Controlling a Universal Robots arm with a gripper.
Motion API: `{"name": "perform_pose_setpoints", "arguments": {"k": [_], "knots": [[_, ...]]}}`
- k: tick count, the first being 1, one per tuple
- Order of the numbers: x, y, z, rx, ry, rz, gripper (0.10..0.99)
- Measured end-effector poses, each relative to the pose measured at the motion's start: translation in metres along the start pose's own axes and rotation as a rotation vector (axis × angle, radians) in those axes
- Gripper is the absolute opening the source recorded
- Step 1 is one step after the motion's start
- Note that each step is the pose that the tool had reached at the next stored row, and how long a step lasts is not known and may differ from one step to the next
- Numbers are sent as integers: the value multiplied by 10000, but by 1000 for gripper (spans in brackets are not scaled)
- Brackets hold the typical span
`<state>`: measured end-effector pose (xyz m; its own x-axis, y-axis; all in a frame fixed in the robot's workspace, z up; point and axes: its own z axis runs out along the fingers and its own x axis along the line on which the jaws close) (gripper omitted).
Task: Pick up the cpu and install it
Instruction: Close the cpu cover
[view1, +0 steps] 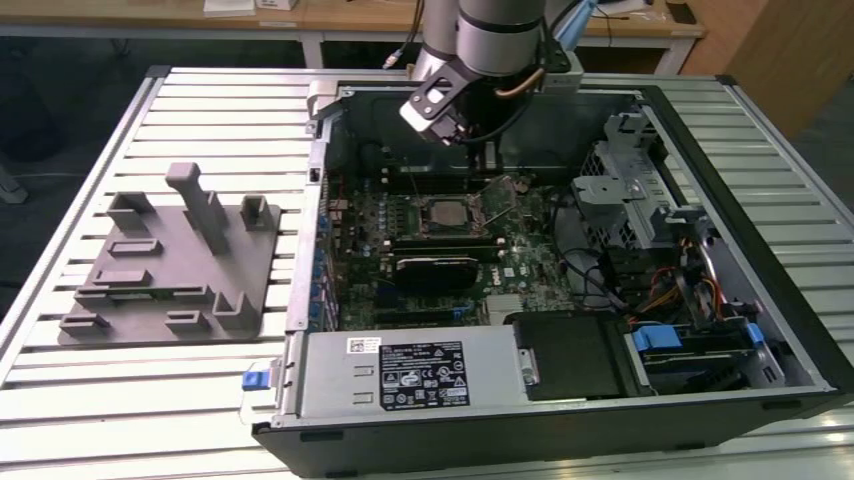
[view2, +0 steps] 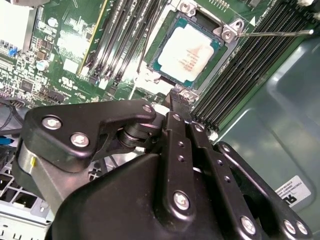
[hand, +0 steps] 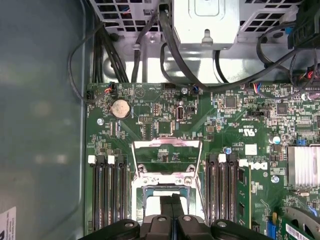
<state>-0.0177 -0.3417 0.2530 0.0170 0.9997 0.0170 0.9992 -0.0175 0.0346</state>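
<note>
Cpu (view2: 187, 55) sits in socket (view2: 226, 31) — end effector (view2: 179, 97) fingers together, empty, near it.

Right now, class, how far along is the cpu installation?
Done: the cpu lies in its socket. In hand: nothing; the pincer hangs shut over it. Left: the socket's load plate stands open, not yet clamped.

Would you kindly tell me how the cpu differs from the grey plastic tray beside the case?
The cpu is small, the grey plastic tray far larger. The cpu is a flat silvery square; the tray carries upright posts. The cpu lies inside the case, the tray on the table outside it. Both lie level.
</note>
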Motion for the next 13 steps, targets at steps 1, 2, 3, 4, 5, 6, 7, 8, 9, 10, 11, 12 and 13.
{"name": "perform_pose_setpoints", "arguments": {"k": [1,2,3,4,5,6,7,8,9,10,11,12,13], "knots": [[0,7,0,0,0,0,106],[0,12,1,0,0,0,106],[0,16,1,0,0,0,106],[0,22,1,0,0,0,106],[1,27,1,0,0,1,106],[1,34,1,0,0,1,106],[1,40,1,0,-1,0,106],[1,48,2,0,-1,0,106],[1,55,2,0,0,0,106],[1,64,2,0,0,1,106],[1,72,2,0,0,0,106],[1,79,3,1,-1,0,106],[2,88,3,0,0,0,106]]}}
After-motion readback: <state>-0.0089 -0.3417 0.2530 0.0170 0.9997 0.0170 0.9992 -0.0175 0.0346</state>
